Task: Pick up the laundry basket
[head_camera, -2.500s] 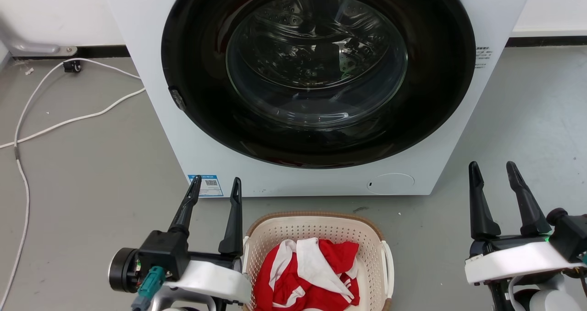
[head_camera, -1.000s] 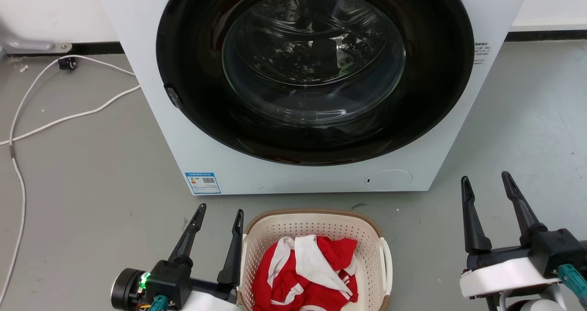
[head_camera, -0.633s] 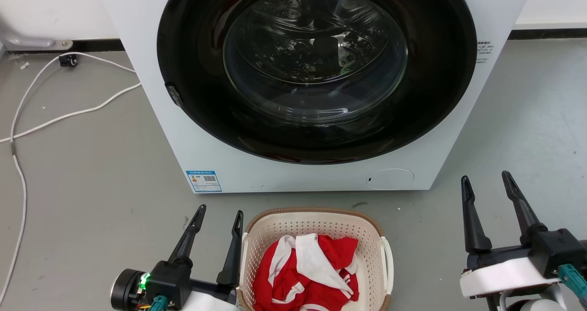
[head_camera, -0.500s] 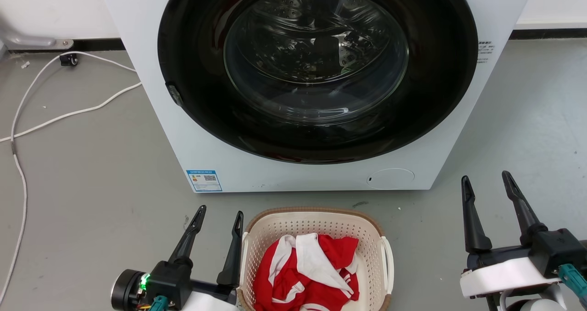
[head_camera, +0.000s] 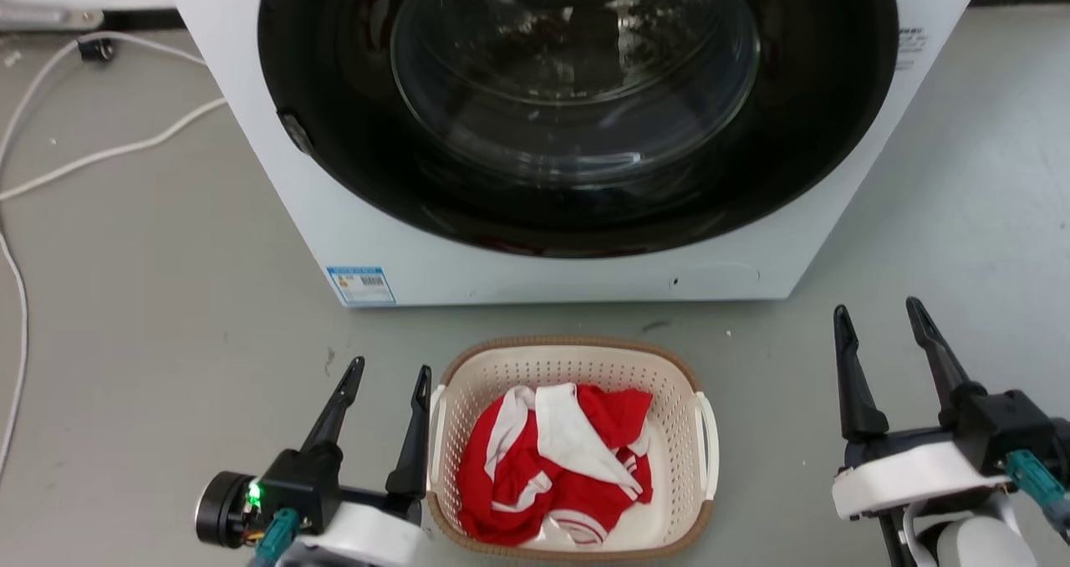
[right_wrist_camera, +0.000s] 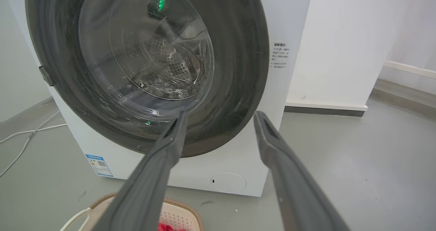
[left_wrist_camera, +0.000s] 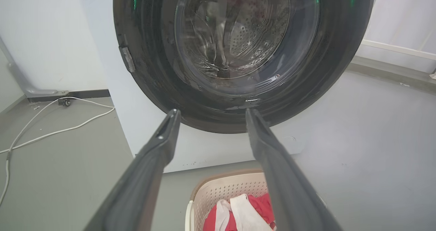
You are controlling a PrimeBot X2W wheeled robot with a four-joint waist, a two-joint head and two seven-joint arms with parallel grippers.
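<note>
The laundry basket (head_camera: 677, 383) is cream perforated plastic with a brown rim and white side handles. It stands on the grey floor in front of the washing machine, holding a red and white garment (head_camera: 560, 458). My left gripper (head_camera: 390, 375) is open just left of the basket's left handle, its right finger close beside the handle. My right gripper (head_camera: 876, 316) is open well to the basket's right, apart from it. The left wrist view shows the basket (left_wrist_camera: 221, 193) low between my fingers (left_wrist_camera: 150, 163). The right wrist view shows its rim (right_wrist_camera: 105, 198) at the bottom left.
A white front-loading washing machine (head_camera: 501, 274) with a shut dark round door (head_camera: 577, 90) stands right behind the basket. White cables (head_camera: 100, 153) trail over the floor at the far left. Open grey floor lies to both sides.
The head camera has tilted down and come closer, so the basket sits higher in the picture and shows whole. Both grippers stay open, in about the same places beside the basket.
</note>
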